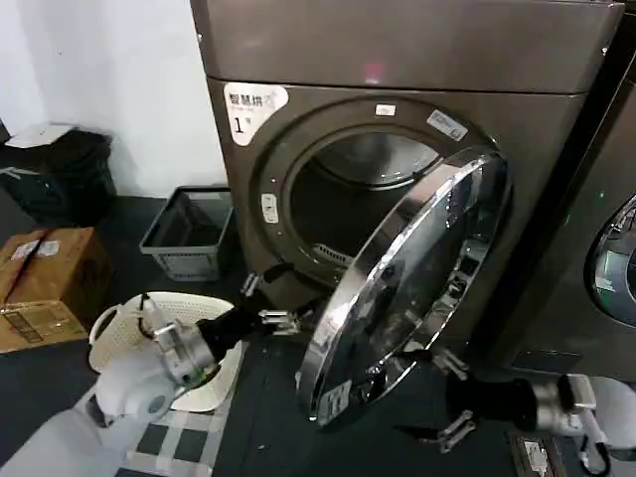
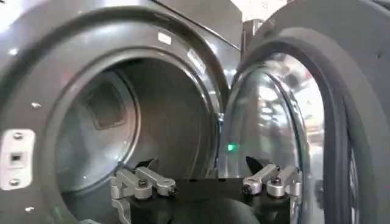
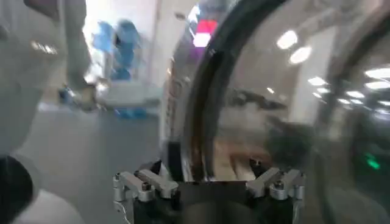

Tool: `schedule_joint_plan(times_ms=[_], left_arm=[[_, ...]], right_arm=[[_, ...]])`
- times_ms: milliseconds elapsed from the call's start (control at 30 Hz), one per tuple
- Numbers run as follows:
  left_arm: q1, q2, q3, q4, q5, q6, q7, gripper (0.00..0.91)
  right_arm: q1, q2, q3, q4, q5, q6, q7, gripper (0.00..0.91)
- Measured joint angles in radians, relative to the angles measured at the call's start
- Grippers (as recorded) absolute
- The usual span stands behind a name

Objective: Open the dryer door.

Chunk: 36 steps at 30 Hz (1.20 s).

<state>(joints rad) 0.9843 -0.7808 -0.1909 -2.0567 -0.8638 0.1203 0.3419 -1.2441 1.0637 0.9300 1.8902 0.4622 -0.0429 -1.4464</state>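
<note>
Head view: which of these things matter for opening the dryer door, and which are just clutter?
Job: chrome-rimmed round dryer door, swung partly open; bronze-grey dryer; left gripper; right gripper.

Lying about: grey plastic bin, cardboard box, white perforated basket, neighbouring dark machine.

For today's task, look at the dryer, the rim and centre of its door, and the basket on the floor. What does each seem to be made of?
The dryer: probably painted or brushed metal, with a bronze-grey sheen.
The dryer door rim: chrome-plated or polished metal; it mirrors the room.
Door centre: dark tinted glass or clear plastic, glossy with reflections.
The grey basket: likely moulded plastic, matte with slotted walls.
</note>
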Motion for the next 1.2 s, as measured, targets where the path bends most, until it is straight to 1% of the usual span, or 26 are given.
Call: schedule_joint_plan(times_ms=[67,167,333,467,567,733,1000,1067,1200], left_arm=[[-0.011,-0.001,0.019,0.002,0.001,0.000,0.000,0.907],[-0.025,-0.002,0.046,0.003,0.001,0.000,0.003,0.907],[-0.046,-0.005,0.084,0.008,0.000,0.000,0.007,0.907],[-0.065,-0.005,0.114,0.010,-0.003,-0.001,0.009,0.907],[-0.080,-0.005,0.139,0.014,-0.003,-0.001,0.013,0.907],[-0.115,-0.016,0.185,0.015,-0.006,0.001,0.014,0.907],[-0.148,-0.013,0.245,0.006,-0.006,-0.002,0.022,0.907],[-0.159,-0.014,0.263,0.005,-0.006,-0.003,0.023,0.907],[-0.186,-0.020,0.296,0.005,-0.010,-0.003,0.022,0.907]], right_arm=[[-0.014,0.010,0.054,-0.004,-0.010,-0.001,0.007,0.907],[-0.036,0.029,0.132,-0.002,-0.052,-0.004,0.015,0.907],[-0.078,0.068,0.288,0.012,-0.039,-0.003,0.034,0.907],[-0.106,0.085,0.408,0.011,-0.053,-0.009,0.056,0.907],[-0.127,0.090,0.490,0.010,-0.065,-0.027,0.086,0.907],[-0.161,0.108,0.600,0.015,-0.069,-0.033,0.168,0.907],[-0.207,0.123,0.721,0.025,-0.072,-0.041,0.405,0.907],[-0.216,0.121,0.750,0.022,-0.068,-0.053,0.494,0.907],[-0.231,0.114,0.796,0.029,-0.037,-0.101,0.676,0.907]])
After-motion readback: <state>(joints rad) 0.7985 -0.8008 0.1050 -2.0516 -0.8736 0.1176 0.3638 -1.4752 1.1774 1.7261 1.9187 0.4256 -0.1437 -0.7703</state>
